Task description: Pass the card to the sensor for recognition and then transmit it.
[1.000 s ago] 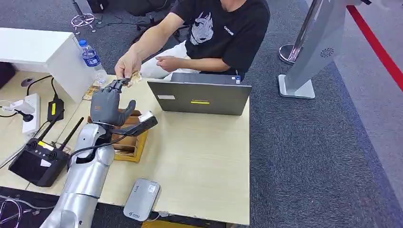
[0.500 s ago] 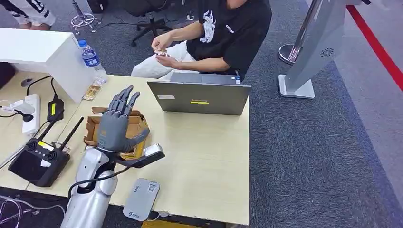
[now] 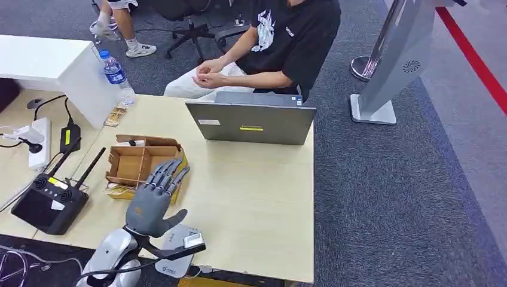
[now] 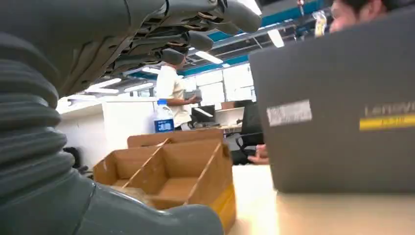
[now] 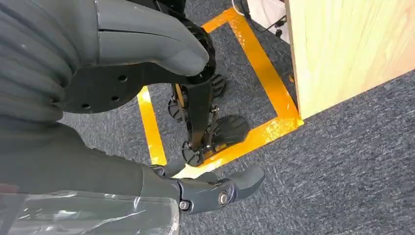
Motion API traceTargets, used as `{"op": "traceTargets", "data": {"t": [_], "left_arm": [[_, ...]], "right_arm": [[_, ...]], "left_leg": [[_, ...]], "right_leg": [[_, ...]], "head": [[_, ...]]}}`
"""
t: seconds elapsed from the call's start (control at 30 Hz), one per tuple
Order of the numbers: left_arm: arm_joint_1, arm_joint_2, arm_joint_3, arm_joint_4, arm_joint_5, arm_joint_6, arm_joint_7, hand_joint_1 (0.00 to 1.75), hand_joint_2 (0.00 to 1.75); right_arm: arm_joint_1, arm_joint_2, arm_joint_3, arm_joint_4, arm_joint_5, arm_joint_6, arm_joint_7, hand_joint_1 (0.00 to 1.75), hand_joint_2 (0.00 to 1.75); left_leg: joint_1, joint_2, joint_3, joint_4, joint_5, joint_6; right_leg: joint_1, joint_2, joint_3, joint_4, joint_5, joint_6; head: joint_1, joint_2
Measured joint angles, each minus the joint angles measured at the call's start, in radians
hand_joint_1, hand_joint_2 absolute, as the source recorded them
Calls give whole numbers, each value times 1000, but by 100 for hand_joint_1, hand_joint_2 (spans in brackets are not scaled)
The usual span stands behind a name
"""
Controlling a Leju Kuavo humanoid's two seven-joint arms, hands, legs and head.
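grey left hand [image 3: 150, 203]: fingers spread, holding nothing, above the table's [image 3: 257, 197] near edge
right hand [image 5: 98, 98]: beside the table, grasp cannot be told
card: hidden in the seated person's hands [image 3: 206, 72], far side
sensor [image 3: 173, 254]: near edge, partly under the left wrist

left hand [image 3: 153, 200] spread, empty, right hand [image 5: 147, 98] hanging

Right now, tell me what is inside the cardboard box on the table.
The cardboard box has brown dividers forming compartments, and the two middle ones look bare, but white items show in the back and near-left ones. The left robot hand covers its near corner, so anything there is hidden.
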Motion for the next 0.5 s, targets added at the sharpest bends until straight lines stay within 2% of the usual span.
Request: {"op": "traceTargets", "data": {"t": [0.17,0.5], "left_arm": [[13,62,0,24,-27,3,34,0,175],[5,130,0,41,-30,-10,66,0,175]], "right_arm": [[2,-2,-6,0,1,5,0,0,175],[2,-2,-18,0,15,8,-1,0,175]], "left_leg": [[0,0,0,0,0,0],[0,0,0,0,0,0]], "right_leg": [[0,0,0,0,0,0],[0,0,0,0,0,0]], "head": [[0,0],[0,0]]}}
